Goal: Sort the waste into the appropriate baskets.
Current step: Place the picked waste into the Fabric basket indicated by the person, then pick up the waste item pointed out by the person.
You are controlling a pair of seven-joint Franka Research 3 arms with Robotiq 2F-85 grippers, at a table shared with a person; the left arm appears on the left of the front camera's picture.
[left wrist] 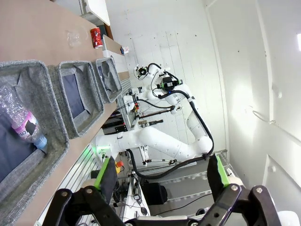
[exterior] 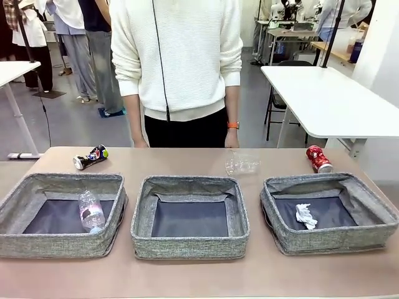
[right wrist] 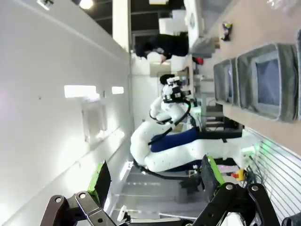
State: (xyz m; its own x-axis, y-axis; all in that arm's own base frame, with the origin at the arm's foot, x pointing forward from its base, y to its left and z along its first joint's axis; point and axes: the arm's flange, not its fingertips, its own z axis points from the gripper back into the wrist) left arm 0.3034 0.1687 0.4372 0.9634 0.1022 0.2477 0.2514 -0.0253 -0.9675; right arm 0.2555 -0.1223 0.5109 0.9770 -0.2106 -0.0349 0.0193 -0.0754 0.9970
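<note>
Left gripper (left wrist: 162, 174): jaws spread as wide as they go, green pads (left wrist: 104, 170) facing each other across open air, nothing held. Raised beside the table (exterior: 187, 274), looking along the row of bins from the left end.

Far left on the table: dark can (exterior: 91, 157), on its side, behind the left bin (exterior: 56, 244), near its far rim but not touching.

Inside the left bin: bottle (exterior: 91, 212), clear, lying on the dark bottom toward the right wall, blue cap toward the near side.

Close beside it: middle bin (exterior: 187, 246), same grey weave, dark bottom in plain view.

Behind the middle bin, at the far edge of the table: person (exterior: 181, 62) in a white sweater, arms hanging, orange band (exterior: 233, 125) on one wrist.

On the table just in front of that hand (exterior: 232, 140): cup (exterior: 242, 163), clear, on its side, behind the gap between middle and right bins.

Further right: red can (exterior: 319, 159), crushed, lying on the table just behind the far rim of the right bin (exterior: 330, 240).

Inside the right bin: paper wad (exterior: 305, 215), white, crumpled, about mid-bottom.

Right gripper (right wrist: 155, 178): jaws likewise fully apart, nothing between them, held off the right end of the table with the bins up in the far corner of its view.
</note>
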